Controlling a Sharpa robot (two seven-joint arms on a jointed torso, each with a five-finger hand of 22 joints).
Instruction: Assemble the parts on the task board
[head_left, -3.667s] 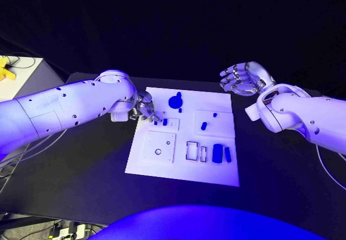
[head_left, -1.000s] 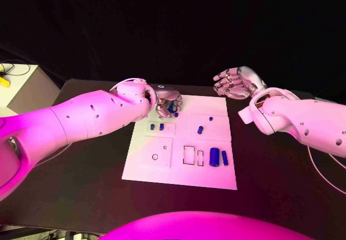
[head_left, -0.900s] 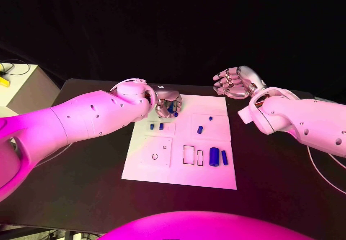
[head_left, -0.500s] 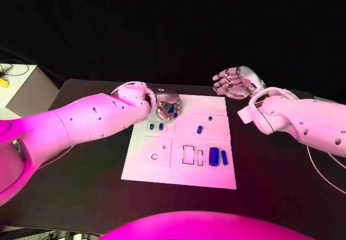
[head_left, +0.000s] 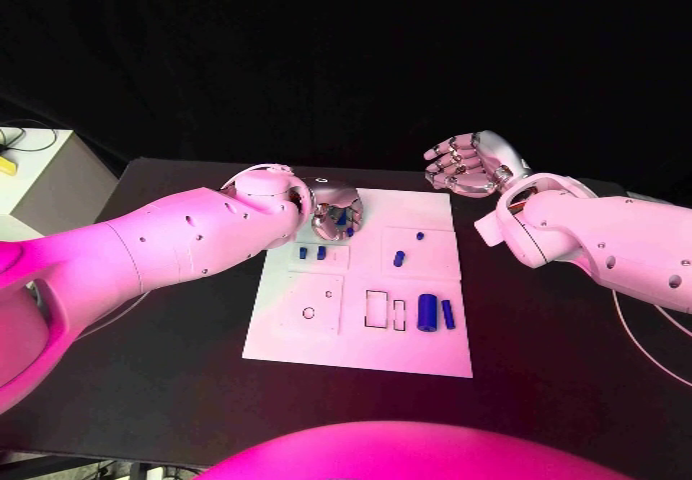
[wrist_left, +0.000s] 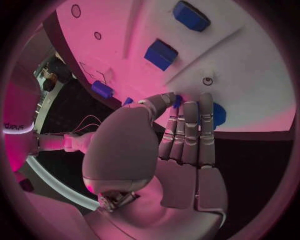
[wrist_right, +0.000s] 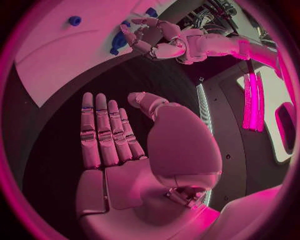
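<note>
The white task board (head_left: 361, 330) lies mid-table. At its far left corner my left hand (head_left: 339, 212) reaches down over a blue round part (wrist_left: 219, 114); the thumb and fingers are part open around it, not pinching it, and it seems to rest on the board. The same hand (wrist_right: 156, 42) and round part (wrist_right: 119, 42) show across the board (wrist_right: 75, 55). My right hand (head_left: 469, 165) hovers open and empty past the board's far right corner, fingers (wrist_right: 103, 132) spread. Two small blue pieces (head_left: 312, 253) lie left, two more (head_left: 398, 258) centre-right, and two longer ones (head_left: 427, 312) stand near empty slots (head_left: 378, 308).
A square inset with a ring hole (head_left: 309, 312) sits on the board's near left. Blue blocks (wrist_left: 161, 54) lie beyond the left hand's fingers. A pale cabinet (head_left: 43, 185) stands off the table's left edge. Black table (head_left: 562, 330) surrounds the board.
Since 3.7 s ago my left hand moved from the small pieces at the board's left edge to the round part at the far end. Over the last second it barely shifted; the right hand stayed.
</note>
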